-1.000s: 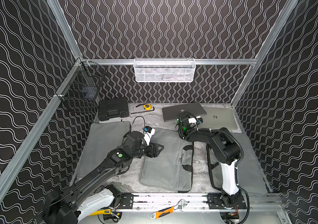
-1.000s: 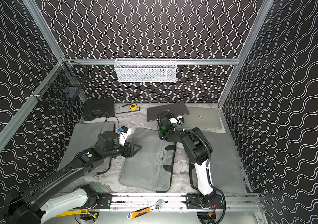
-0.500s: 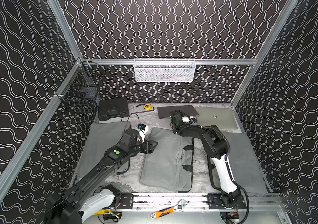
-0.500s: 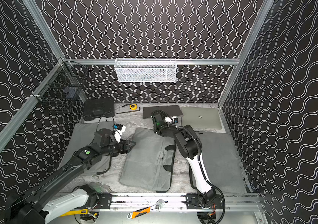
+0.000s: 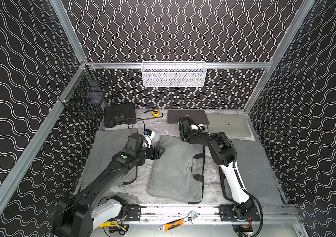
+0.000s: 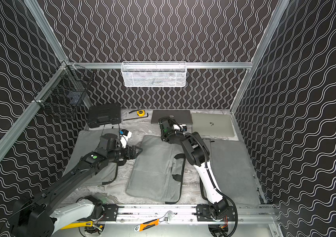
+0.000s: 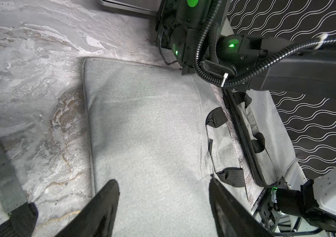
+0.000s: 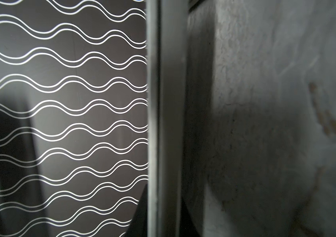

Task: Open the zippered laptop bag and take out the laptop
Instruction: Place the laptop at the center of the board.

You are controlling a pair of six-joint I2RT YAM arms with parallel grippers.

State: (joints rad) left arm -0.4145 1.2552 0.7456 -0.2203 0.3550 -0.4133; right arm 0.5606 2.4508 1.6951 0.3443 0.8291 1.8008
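Left gripper point(image 5: 161, 151) spread wide, empty, over left edge of middle laptop bag point(image 5: 175, 170), mid-desk point(image 5: 163, 127). Right gripper point(image 5: 181, 120) pinched on near edge of dark laptop point(image 5: 192, 115), still tilted, by desk's back edge.

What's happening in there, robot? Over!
Left gripper open over grey laptop bag. Right gripper shut on dark grey laptop at the back. Silver laptop close beside.

Grey bag point(image 5: 175, 170); laptop point(image 5: 175, 115) apparently dark grey; walls point(image 5: 173, 30) black, white-waved.
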